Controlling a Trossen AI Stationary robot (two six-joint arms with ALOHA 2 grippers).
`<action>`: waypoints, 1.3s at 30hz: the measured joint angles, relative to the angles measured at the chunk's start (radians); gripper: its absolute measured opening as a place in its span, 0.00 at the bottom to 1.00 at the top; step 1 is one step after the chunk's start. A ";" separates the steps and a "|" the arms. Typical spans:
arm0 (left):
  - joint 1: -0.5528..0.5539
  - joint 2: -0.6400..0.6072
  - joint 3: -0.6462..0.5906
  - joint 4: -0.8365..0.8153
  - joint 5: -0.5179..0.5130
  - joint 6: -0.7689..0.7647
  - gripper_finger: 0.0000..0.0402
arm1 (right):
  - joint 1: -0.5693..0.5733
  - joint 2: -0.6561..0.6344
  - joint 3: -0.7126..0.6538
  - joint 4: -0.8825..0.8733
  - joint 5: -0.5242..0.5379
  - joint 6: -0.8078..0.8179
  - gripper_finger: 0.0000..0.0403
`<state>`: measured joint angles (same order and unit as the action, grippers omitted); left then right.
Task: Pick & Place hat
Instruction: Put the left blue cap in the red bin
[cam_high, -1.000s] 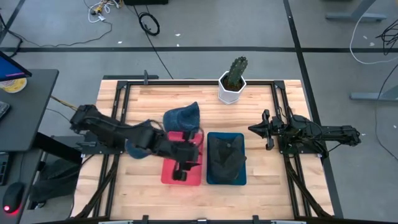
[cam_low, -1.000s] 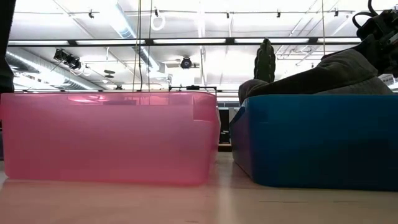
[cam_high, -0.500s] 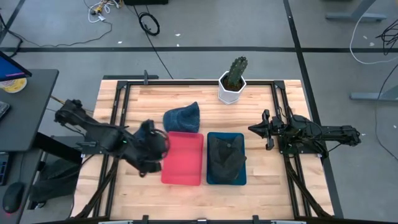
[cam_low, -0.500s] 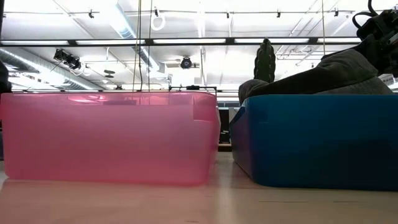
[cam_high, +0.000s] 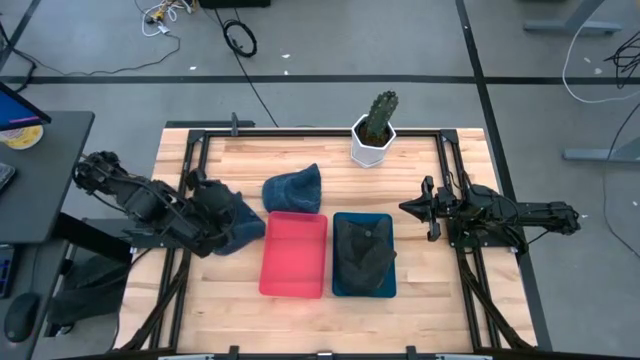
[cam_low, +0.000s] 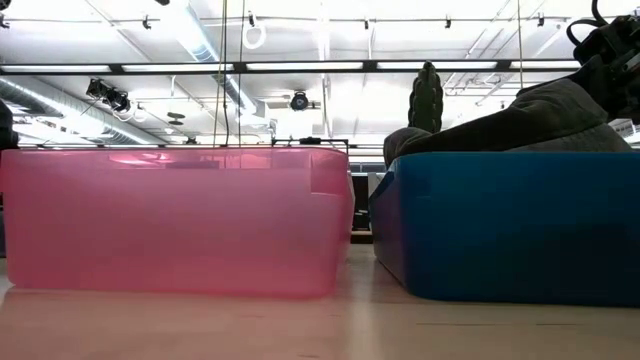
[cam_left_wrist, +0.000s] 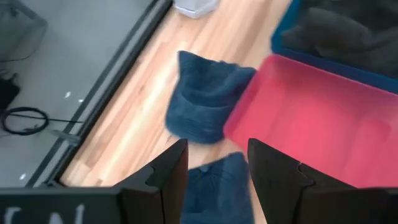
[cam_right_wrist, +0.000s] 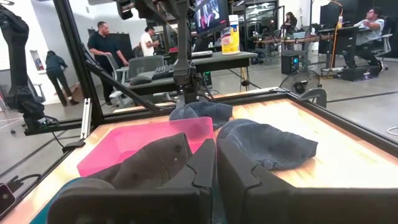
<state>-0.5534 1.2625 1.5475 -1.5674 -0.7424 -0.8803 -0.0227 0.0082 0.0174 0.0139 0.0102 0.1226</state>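
Two blue hats lie on the wooden table. One (cam_high: 293, 190) sits just beyond the red bin's (cam_high: 295, 255) far edge, and the other (cam_high: 243, 226) lies to the bin's left. A dark grey hat (cam_high: 362, 250) fills the blue bin (cam_high: 340, 285). My left gripper (cam_high: 218, 222) is open over the left blue hat (cam_left_wrist: 217, 186), which shows between its fingers; I see no contact. My right gripper (cam_high: 408, 208) is shut and waits right of the blue bin, touching nothing.
A cactus in a white pot (cam_high: 375, 130) stands at the table's far edge. The two bins stand side by side near the table's middle. Bare wood shows on the near side and between the blue bin and the right arm. People stand in the room beyond (cam_right_wrist: 102, 40).
My left gripper has drawn back from above the red bin toward the table's left edge and slightly toward the far edge, so it now hangs over the left blue hat. That hat, partly covered by the arm before, now shows more fully.
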 joint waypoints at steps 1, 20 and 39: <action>0.014 0.000 0.000 -0.001 -0.008 -0.002 0.42 | 0.000 0.000 0.000 0.000 0.000 0.000 0.05; 0.428 -0.138 -0.412 0.234 0.238 0.185 0.42 | 0.000 0.000 0.000 0.000 0.000 0.000 0.05; 0.467 -0.112 -0.658 0.415 0.684 0.552 0.42 | 0.000 0.000 0.000 0.000 0.000 0.000 0.05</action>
<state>-0.0862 1.1508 0.8899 -1.1520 -0.0587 -0.3286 -0.0227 0.0082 0.0174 0.0139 0.0105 0.1226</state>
